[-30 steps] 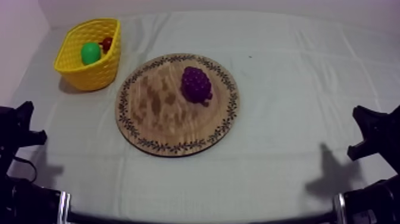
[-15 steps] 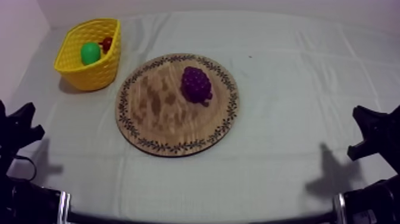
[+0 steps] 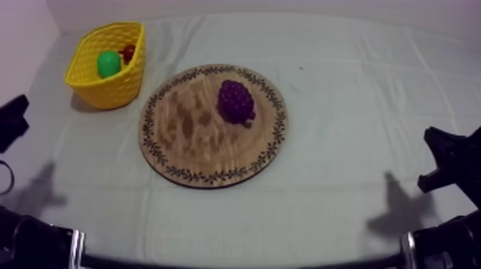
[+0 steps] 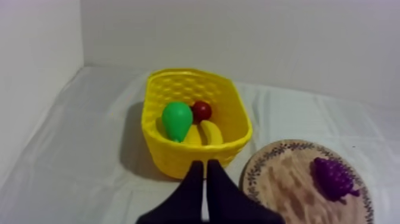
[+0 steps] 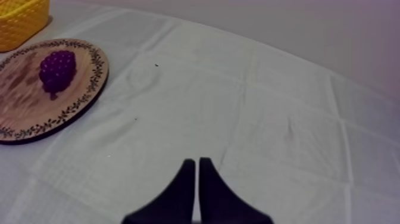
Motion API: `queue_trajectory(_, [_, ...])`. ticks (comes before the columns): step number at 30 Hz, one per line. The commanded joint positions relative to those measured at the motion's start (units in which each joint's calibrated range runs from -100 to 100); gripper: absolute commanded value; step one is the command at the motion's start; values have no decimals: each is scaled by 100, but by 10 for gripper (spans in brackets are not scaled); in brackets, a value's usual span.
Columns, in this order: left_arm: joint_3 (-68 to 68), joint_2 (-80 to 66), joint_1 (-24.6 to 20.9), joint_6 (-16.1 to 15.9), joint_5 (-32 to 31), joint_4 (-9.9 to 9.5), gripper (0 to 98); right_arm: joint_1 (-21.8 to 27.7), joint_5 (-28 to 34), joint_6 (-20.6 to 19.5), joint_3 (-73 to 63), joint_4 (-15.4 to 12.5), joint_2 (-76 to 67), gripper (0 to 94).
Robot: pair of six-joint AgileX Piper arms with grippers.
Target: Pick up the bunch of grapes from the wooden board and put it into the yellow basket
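Nothing lifted yet: the purple bunch of grapes [image 3: 236,102] sits on the round wooden board [image 3: 182,139] with its patterned rim, apart from the yellow woven basket [image 3: 107,89], while the left gripper [image 4: 205,164] and right gripper [image 5: 196,161] both show fingers together, empty, pick and drop ahead.

My left gripper [image 4: 206,168] and right gripper [image 5: 194,164] each have two matte black fingers [image 4: 189,193] tapering to blunt tips. A silver ring [image 3: 77,245] bands my black left arm [image 3: 32,240], another my right arm [image 3: 449,240].

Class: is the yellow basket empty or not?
Not empty: the yellow basket holds a pear, a small red fruit and a banana.
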Motion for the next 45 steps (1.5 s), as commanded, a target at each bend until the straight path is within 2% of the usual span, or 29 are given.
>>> queue_trajectory(1, [-919,623,132,123,128,-67,0,-2,-3,-3,-3,1,-1,4])
queue_trajectory(11, [-2755,2426,901,832,1018,-670,0,-2,-3,-2,-3,1,-1,4])
queue_trajectory(16, [-3316,3174,1161,1072,1158,-868,0,-2,-3,-1,-3,1,-1,4])
queue_trajectory(24, [-4423,4388,1525,1310,1691,-1009,0,-2,-3,-1,-3,1,-1,4])
queue_trajectory(37, [-6313,6445,2213,1473,2759,-1055,0,-2,-3,-1,-3,1,-1,4])
queue_trajectory(45, [-7010,7498,2527,1581,3010,-1033,0,-2,-3,-1,-3,1,-1,4])
